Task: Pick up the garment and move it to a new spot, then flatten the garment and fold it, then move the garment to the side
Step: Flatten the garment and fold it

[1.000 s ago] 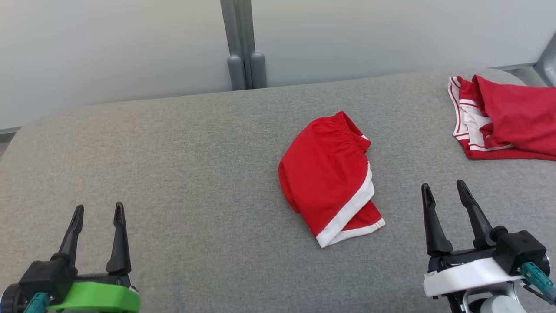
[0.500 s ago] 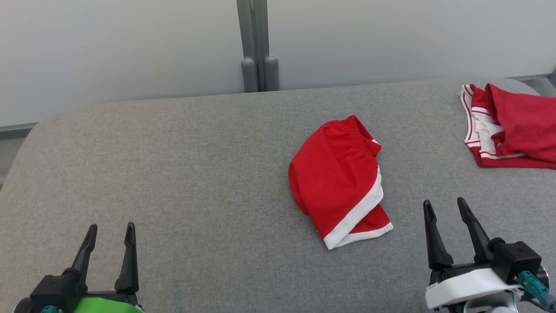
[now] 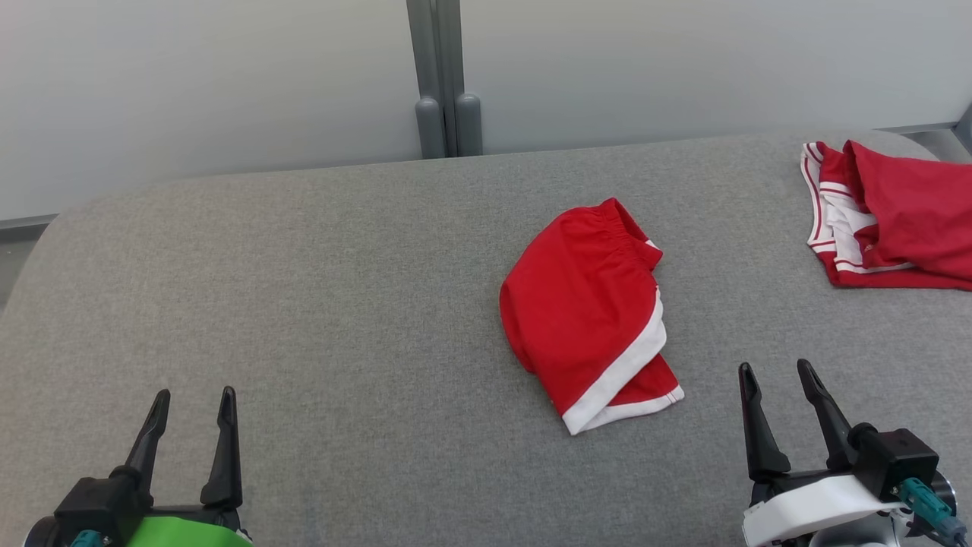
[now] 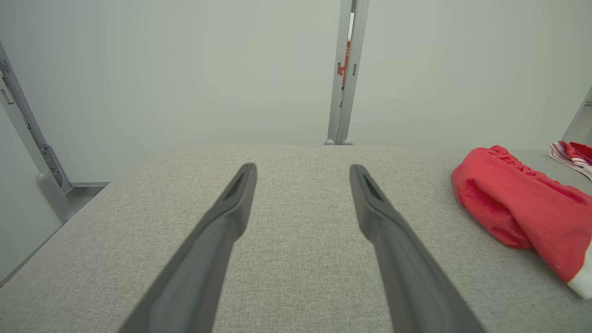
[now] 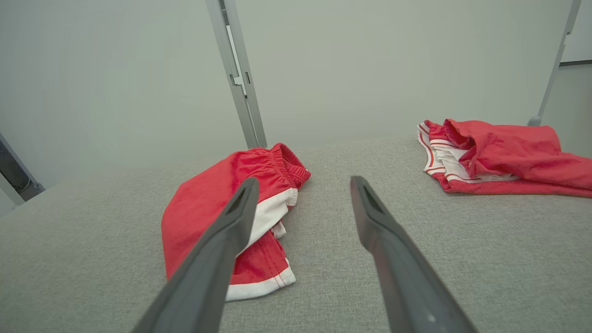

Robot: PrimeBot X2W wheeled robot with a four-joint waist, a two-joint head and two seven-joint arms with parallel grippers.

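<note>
Right pincer (image 3: pixel 774 367), left pincer (image 3: pixel 194 393): both released, empty. Shorts (image 3: pixel 585 304) look bunched on table (image 3: pixel 342 304); move, flattening and folding likely pending. You reach right pincer to hem, clench.

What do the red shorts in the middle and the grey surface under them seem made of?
Red shorts: soft matte knit, probably cotton or jersey; it slumps in folds, with a gathered elastic waistband and white trim. Grey surface: matte, heathered woven cloth; a fine weave shows in the wrist views, and rounded edges suggest padding beneath, unconfirmed.
</note>
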